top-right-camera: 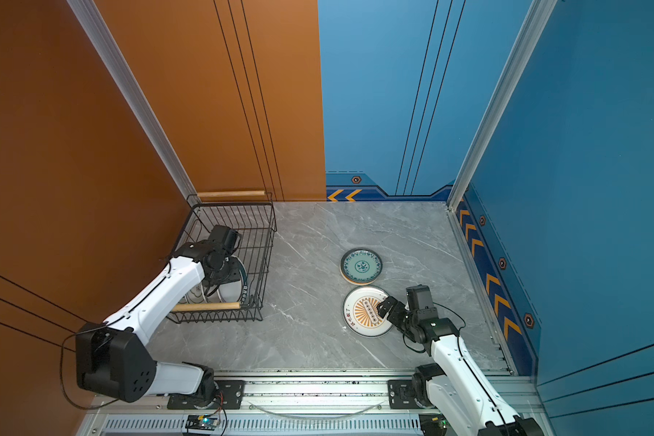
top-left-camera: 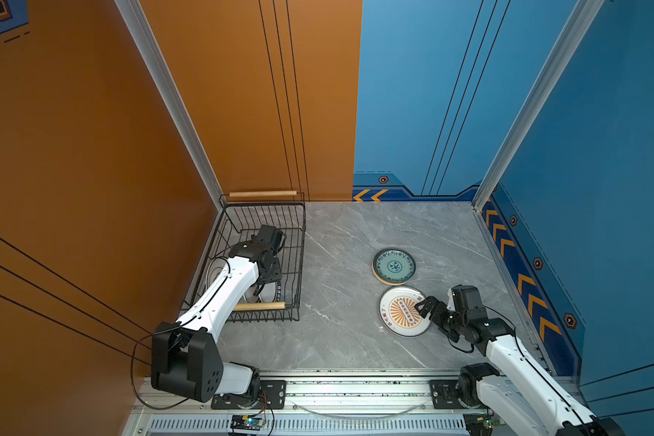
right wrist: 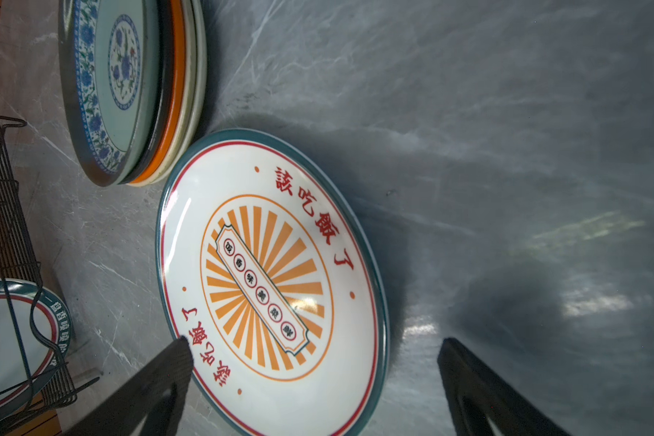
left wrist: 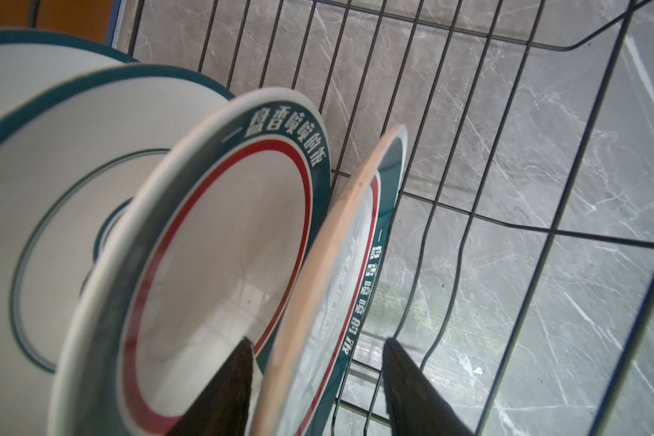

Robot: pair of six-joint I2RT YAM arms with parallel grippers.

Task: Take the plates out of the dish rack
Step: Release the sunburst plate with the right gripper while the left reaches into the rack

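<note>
Enclosure, open-fronted.
- One orange wall panel [top-left-camera: 72,151] with thin black lines, on the outer side of the left gripper [left wrist: 316,345] and beyond it.
- One blue wall panel [top-left-camera: 601,151], on the outer side of the right gripper [right wrist: 314,341] and beyond it. An orange-chevron strip [top-left-camera: 506,245] runs along its foot.
- Two aluminium corner posts [top-left-camera: 167,94].
- One grey marbled tabletop [top-left-camera: 355,234] beneath both grippers, with pale glare patches.

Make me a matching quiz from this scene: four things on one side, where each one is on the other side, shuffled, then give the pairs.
1 sunburst plate
2 teal-patterned plate
3 left gripper
4 right gripper

A in the dish rack, straddling a plate rim
B single, flat on the table
C open at the sunburst plate's edge
D top of the small stack

Pairs: 1-B, 2-D, 3-A, 4-C
</note>
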